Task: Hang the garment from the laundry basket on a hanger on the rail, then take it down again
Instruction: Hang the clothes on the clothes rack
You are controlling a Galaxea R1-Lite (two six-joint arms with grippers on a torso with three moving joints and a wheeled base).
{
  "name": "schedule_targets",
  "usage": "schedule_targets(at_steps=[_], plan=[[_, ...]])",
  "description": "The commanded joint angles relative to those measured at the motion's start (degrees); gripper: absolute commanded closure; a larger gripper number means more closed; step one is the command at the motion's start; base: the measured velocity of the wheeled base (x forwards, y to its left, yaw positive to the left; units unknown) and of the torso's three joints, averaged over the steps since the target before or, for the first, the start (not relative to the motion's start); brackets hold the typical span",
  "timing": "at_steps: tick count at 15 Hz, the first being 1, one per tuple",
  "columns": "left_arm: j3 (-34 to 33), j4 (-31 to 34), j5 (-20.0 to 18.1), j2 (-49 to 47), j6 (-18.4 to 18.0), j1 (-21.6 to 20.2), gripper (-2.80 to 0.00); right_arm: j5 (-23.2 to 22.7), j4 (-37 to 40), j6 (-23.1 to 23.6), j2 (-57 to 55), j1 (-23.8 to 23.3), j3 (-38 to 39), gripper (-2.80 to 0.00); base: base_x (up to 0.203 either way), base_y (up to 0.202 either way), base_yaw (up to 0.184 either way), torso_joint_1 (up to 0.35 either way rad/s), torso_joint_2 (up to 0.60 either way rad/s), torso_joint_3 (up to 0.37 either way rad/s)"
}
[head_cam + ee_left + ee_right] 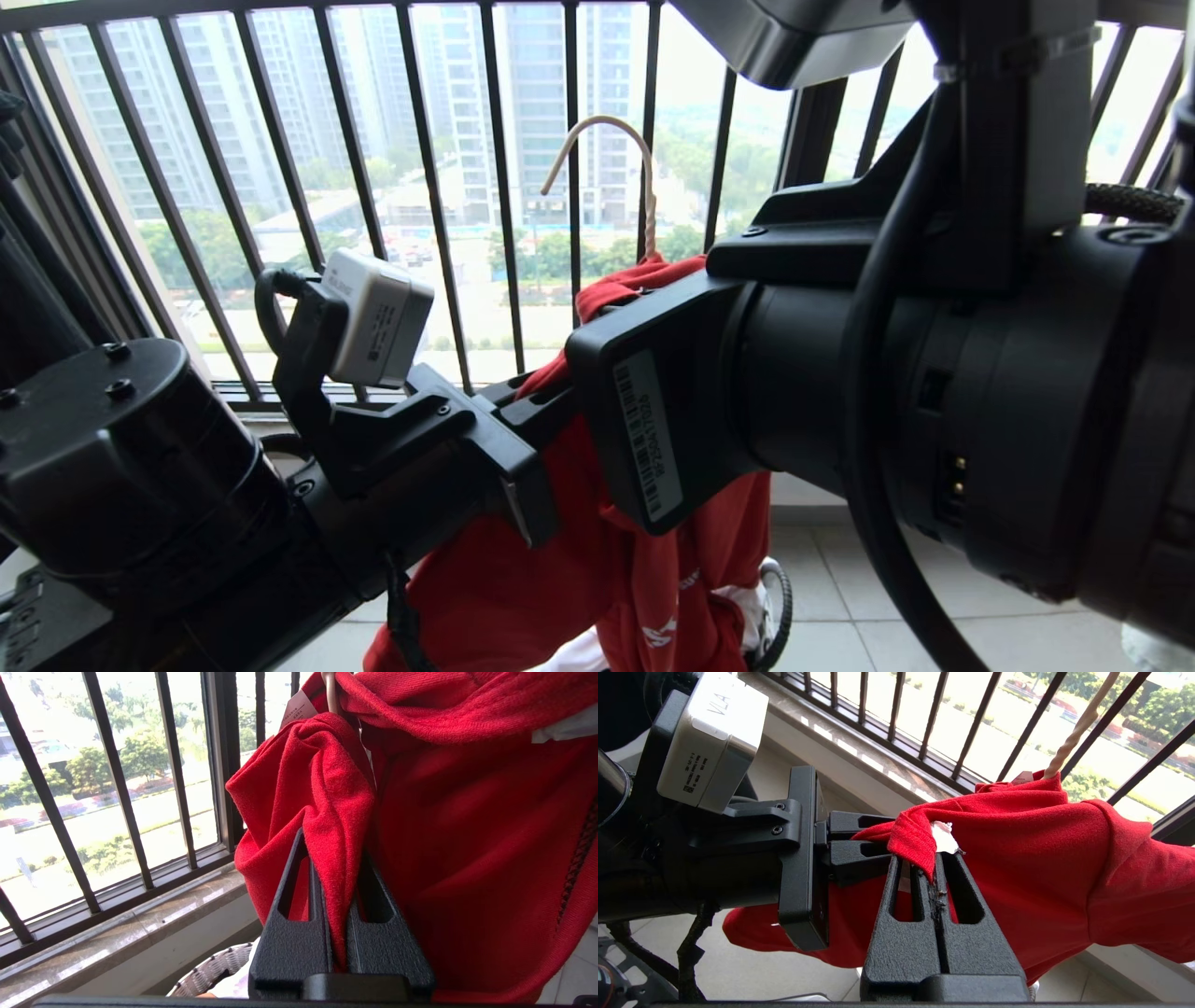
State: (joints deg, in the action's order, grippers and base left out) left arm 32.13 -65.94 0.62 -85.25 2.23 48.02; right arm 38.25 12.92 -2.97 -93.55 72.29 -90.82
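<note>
1. Both pincers were clamped tight on the shirt; left pincer (338, 896) had its two black fingers squeezed together with a fold of the garment (467, 835) pinched between them, near the collar side by the look of it; right pincer (936, 877) was clenched too, nipping a red hem edge with a bit of white label poking out right at the tips.
2. From the head view the two pincers sat close together, left one (551, 392) coming in low from the left, right one behind its big black wrist block so you couldn't see its tips there.
3. Garment (560, 579) was already on the hanger (607, 159); the pale hook stuck up out of the red neck opening, free in the air in front of the window bars (429, 187); it wasn't hooked on anything I could see.
4. Rail wasn't in any view, so no telling how near it was.
5. Laundry basket (780, 597) was down on the floor tiles below, shirt tail dangling over or into it; can't tell if it touched.
6. My guess on progress: shirt out of the basket and threaded on the hanger, done; getting the hook on the rail, then taking it down again, all still left.
</note>
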Motion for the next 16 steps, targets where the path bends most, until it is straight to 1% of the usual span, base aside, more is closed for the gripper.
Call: schedule_targets(at_steps=[1,5,7,9,11,16], plan=[[-0.1,-0.3,0.0,0.1,0.1,0.1,0.00,0.6,0.0,0.6,-0.5,0.0,0.0,0.00,0.000,0.000,0.000,0.000,0.00,0.000],[0.1,-0.3,0.0,0.5,0.1,-0.1,0.00,1.8,1.2,0.7,-0.8,0.0,0.4,0.00,0.000,0.000,0.000,0.000,0.00,0.000],[0.1,-0.3,0.0,0.9,0.3,-0.3,0.00,1.8,3.7,0.5,-0.7,0.0,0.4,0.00,0.000,0.000,0.000,0.000,0.00,0.000],[0.2,-0.3,0.0,1.8,1.6,-0.3,0.00,1.8,7.6,0.3,-0.5,0.0,0.4,0.00,0.000,0.000,0.000,0.000,0.00,0.000],[0.2,-0.3,0.0,2.0,1.7,-0.3,0.00,1.8,9.9,0.1,0.0,0.0,0.7,0.00,0.000,0.000,0.000,0.000,0.00,0.000],[0.2,-0.3,0.0,2.5,1.7,-0.3,0.00,2.7,10.2,0.1,0.8,0.0,1.4,0.00,0.000,0.000,0.000,0.000,0.00,0.000]])
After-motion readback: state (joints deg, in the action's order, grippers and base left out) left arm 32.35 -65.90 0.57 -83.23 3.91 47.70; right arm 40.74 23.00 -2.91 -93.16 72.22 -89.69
